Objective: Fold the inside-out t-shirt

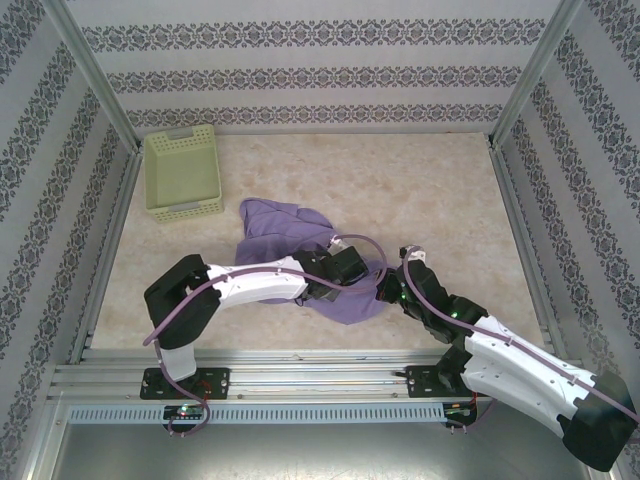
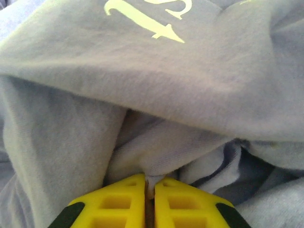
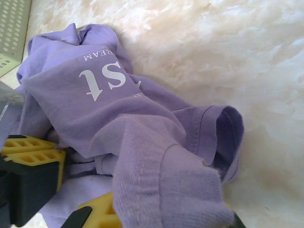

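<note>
The inside-out t-shirt (image 1: 285,232) lies crumpled in the middle of the table, lavender, with white lettering (image 3: 102,78) facing up. My left gripper (image 1: 366,277) sits over its near right part. Its yellow fingers (image 2: 118,202) are shut on a small pinched fold of the t-shirt (image 2: 190,71). My right gripper (image 1: 387,288) meets it from the right. In the right wrist view the ribbed collar of the t-shirt (image 3: 161,185) drapes over my right gripper (image 3: 156,216), shut on the cloth and mostly hidden by it. A hemmed sleeve opening (image 3: 223,133) gapes beside it.
A pale green basket (image 1: 182,172) stands at the back left, just beyond the shirt, and its corner (image 3: 12,33) appears in the right wrist view. The left gripper's yellow fingers (image 3: 33,152) are close to my right one. Patterned walls and metal posts ring the marbled tabletop (image 1: 420,190).
</note>
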### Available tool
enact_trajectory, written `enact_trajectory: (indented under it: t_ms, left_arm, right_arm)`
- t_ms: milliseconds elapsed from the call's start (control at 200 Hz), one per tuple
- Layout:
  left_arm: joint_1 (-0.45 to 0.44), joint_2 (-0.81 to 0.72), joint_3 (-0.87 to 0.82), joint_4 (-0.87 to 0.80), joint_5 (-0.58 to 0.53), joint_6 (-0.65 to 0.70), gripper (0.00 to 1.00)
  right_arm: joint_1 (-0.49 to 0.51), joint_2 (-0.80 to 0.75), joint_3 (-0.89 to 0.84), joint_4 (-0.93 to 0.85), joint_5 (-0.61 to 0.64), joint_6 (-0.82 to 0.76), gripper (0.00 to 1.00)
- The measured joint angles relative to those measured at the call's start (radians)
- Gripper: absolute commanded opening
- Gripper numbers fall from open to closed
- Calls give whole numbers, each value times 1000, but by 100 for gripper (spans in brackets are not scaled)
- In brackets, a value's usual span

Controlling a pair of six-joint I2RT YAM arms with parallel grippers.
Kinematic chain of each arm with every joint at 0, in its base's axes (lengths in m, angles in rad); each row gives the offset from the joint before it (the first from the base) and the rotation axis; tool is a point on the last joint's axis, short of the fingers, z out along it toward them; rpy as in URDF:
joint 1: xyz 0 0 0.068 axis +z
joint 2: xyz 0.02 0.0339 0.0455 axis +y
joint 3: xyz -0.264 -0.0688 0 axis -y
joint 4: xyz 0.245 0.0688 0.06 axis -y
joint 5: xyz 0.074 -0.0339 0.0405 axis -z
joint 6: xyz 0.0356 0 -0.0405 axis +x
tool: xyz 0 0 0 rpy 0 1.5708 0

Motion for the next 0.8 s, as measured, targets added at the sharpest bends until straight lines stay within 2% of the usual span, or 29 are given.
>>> enact_trajectory:
  t_ms: [125,315,580,799]
  left_arm:
    - [0,-95,-71,29,11,0,0]
    - [0,-328,-235,144,54,-4,0]
    - [0,-698,-570,355,142,-52,0]
    - [2,-807,-729,414,167,-99,0]
  right_arm:
    - [0,6,0,-11,21,1,0]
    - [-10,19,0,-46,43,16,0]
    - [-56,49,0,-56,37,35,0]
    - [-83,117,1,-56,16,55,0]
